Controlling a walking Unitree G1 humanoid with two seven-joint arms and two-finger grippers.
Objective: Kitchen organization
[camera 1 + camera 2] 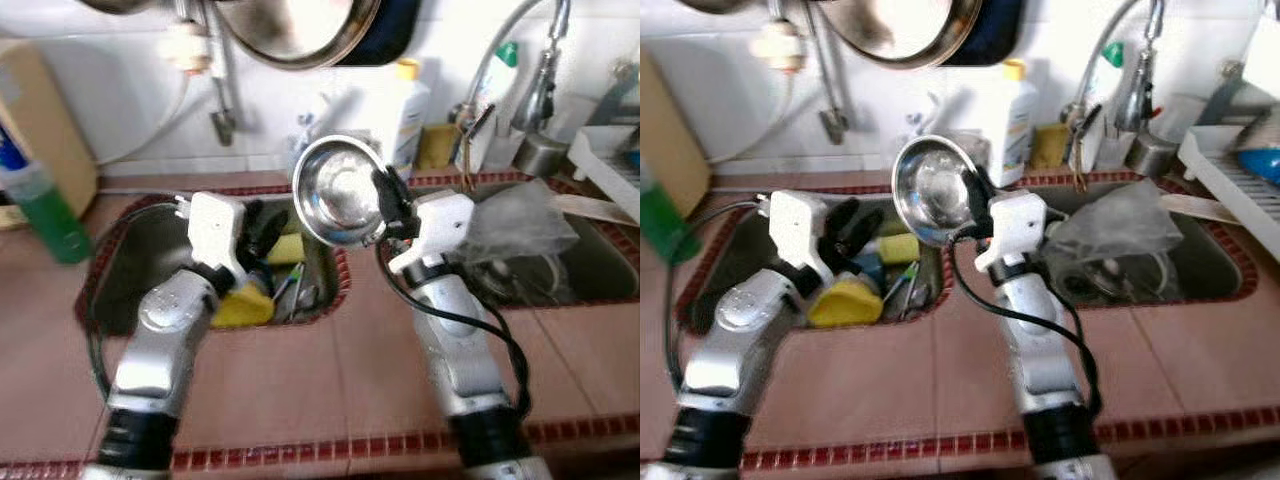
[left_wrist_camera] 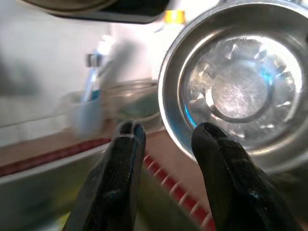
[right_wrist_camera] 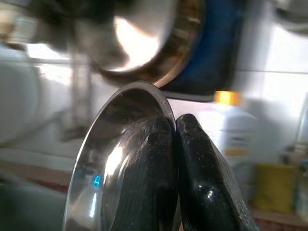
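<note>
here, a green bottle (image 1: 45,205) stands at the far left edge of the counter (image 1: 330,370). next, the left gripper (image 1: 262,232) hangs over the left sink (image 1: 150,265) with its two fingers apart, holding nothing. a yellow sponge (image 1: 242,305) lies in that sink. the right gripper (image 1: 388,205) pinches the rim of a shiny metal bowl (image 1: 338,190), held up and tipped above the strip between the sinks. a clear plastic bag (image 1: 520,225) sits in the right sink (image 1: 585,265).

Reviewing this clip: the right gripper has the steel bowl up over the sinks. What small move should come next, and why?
Probably carry the bowl right, toward the rack. The right gripper is shut on its rim, holding it tilted above the divider between the sinks, clear of the counter. The left gripper hangs open over the left sink.
</note>
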